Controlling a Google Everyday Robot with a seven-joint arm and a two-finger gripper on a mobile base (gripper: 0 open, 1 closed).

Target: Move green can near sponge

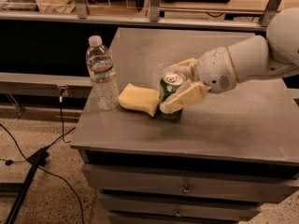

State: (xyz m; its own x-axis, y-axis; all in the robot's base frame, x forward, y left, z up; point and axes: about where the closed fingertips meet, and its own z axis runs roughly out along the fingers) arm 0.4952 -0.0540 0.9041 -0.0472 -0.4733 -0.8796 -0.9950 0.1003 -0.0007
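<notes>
right, i see a grey metal surface over closed drawers, with a speckled floor and black cables to one side. the green can stands upright near the middle of the surface, silver pull-tab top showing, touching the pale yellow sponge. the claw has its fingers open on either side of the can. beside the sponge stands a capped clear water bottle; i can't tell how full it is.

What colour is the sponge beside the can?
Pale yellow in the camera view; the sponge lies beside the green can, which sits between the gripper's open fingers.
</notes>
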